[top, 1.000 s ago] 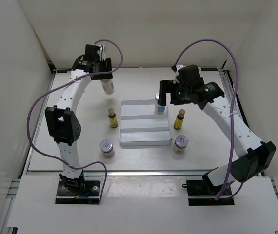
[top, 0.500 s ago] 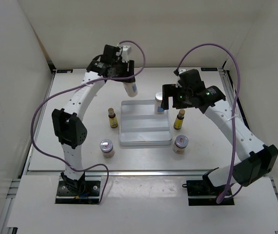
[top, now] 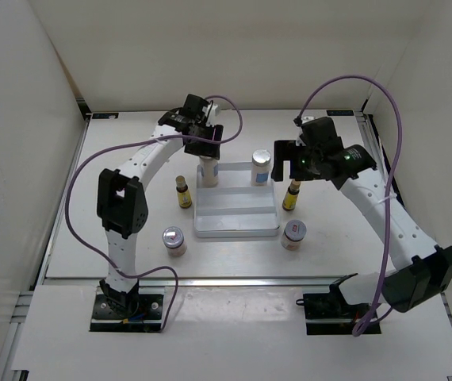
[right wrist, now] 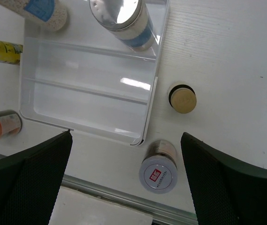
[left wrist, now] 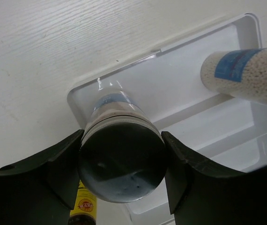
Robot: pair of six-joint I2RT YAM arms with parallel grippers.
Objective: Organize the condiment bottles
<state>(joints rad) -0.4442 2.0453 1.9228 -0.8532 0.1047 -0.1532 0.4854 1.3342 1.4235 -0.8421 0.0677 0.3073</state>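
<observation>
left hand (top: 204,147) gripping white bottle (left wrist: 119,140) at tray (top: 238,224) far-left corner | second white bottle (top: 261,168) at tray far-right corner | right hand (top: 289,163) open, right of tray | risk: release on tray rim tips bottle

The left tall bottle (top: 208,171) and right tall bottle (top: 261,168) are at the tray's (top: 236,224) back. Left thin bottle (top: 183,192) and left jar (top: 174,240) sit left of it, right thin bottle (top: 292,194) and right jar (top: 294,233) right.
</observation>
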